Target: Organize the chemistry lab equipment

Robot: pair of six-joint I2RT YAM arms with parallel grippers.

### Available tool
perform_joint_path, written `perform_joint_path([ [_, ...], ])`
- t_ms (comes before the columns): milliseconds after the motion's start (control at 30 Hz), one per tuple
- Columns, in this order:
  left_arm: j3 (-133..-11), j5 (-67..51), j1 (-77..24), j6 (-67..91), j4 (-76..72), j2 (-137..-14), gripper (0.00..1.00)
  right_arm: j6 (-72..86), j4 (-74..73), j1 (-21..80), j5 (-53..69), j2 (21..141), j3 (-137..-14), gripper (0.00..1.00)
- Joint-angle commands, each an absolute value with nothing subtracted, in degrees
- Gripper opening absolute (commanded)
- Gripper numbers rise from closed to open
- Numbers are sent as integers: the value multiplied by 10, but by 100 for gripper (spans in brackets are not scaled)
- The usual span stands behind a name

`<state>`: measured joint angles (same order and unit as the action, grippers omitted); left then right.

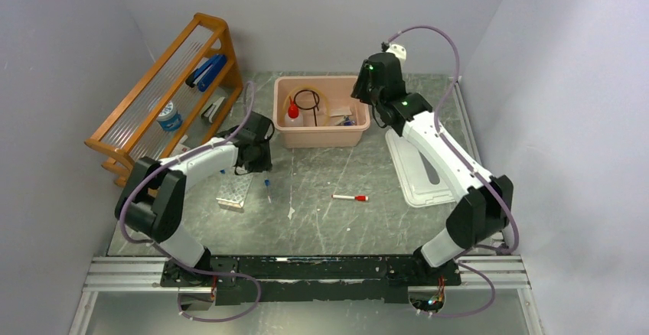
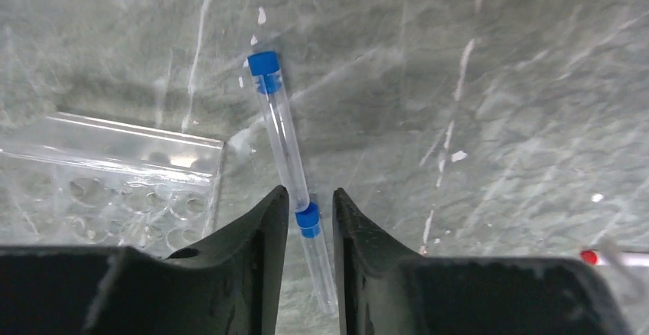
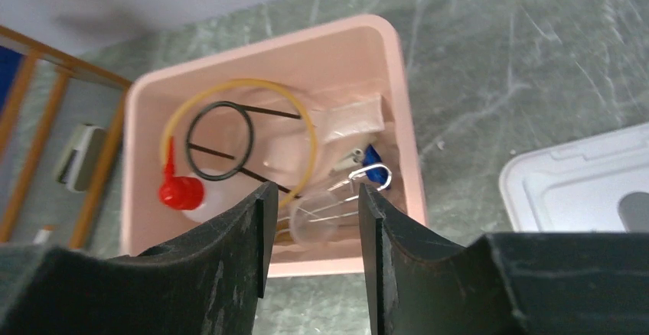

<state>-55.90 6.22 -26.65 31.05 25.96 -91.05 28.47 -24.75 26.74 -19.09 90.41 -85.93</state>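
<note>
Two blue-capped tubes lie end to end on the table. In the left wrist view one tube (image 2: 279,132) lies ahead of the jaws. The other tube (image 2: 315,243) lies between the fingers of my left gripper (image 2: 310,197), which is closing and straddles it low over the table. The clear tube rack (image 2: 107,190) lies just to its left. My right gripper (image 3: 311,197) is open and empty above the pink bin (image 3: 406,121). The bin holds the black wire ring (image 3: 222,104), the red-capped squeeze bottle (image 3: 181,192), the amber tubing (image 3: 312,140) and the blue-based cylinder (image 3: 321,216).
The wooden slatted rack (image 1: 168,90) stands at the back left. A white lid (image 1: 417,174) lies under the right arm. A red-capped marker (image 1: 350,197) lies mid-table. The pink bin (image 1: 321,140) sits at the back centre, the tube rack (image 1: 235,191) by the left gripper (image 1: 256,168).
</note>
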Motion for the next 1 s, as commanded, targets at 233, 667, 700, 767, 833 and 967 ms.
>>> perform_joint_path([
  [233,-534,102,-269,329,209,-975,38,278,-165,267,-138,842,-802,45],
  [667,-538,103,-275,297,205,-959,5,274,-144,267,-55,837,-782,44],
  [700,-540,103,-277,290,207,-945,5,270,-137,267,-31,838,-781,44],
  [767,-546,104,-280,275,214,-913,5,263,-126,267,26,841,-780,44],
  [833,-552,105,-280,260,220,-876,5,264,-112,269,81,846,-778,45],
  [967,-546,104,-281,223,208,-800,5,290,-122,291,128,877,-797,48],
])
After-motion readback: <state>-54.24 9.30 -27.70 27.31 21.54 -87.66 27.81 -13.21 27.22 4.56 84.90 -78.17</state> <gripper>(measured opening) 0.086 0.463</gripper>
